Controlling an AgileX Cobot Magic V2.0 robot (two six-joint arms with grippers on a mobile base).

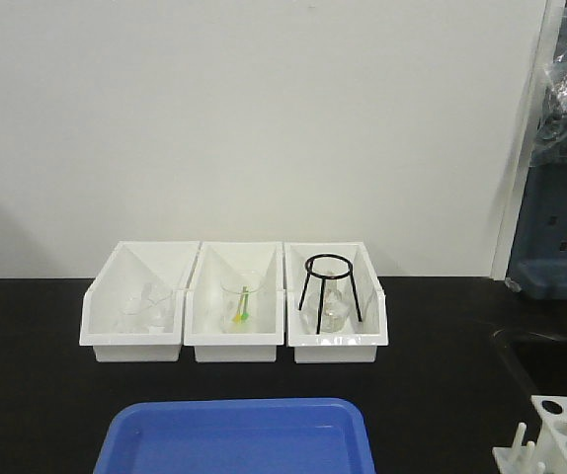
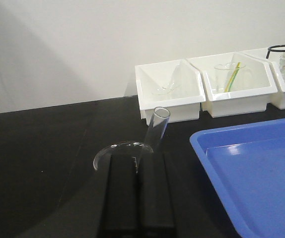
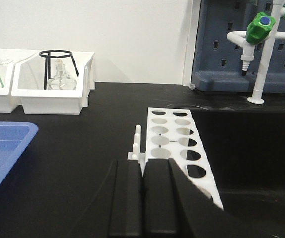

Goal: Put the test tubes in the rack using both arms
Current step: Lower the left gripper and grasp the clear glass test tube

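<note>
A clear test tube (image 2: 156, 130) leans up and to the right out of a wider glass beaker (image 2: 113, 148) on the black bench. In the left wrist view my left gripper (image 2: 138, 156) is just in front of that beaker. Its black fingers are shut together with nothing between them, and they hide the tube's lower end. The white rack (image 3: 172, 145) has all its visible holes empty and lies directly ahead of my right gripper (image 3: 143, 161), which is shut with nothing in it. In the front view the rack (image 1: 560, 434) is at the bottom right, and neither arm shows there.
Three white bins (image 1: 234, 346) stand in a row at the back, the right one holding a black wire tripod (image 1: 330, 286). A blue tray (image 1: 234, 434) lies in front of them. A sunken sink (image 3: 251, 148) with a green-handled tap (image 3: 258, 25) is right of the rack.
</note>
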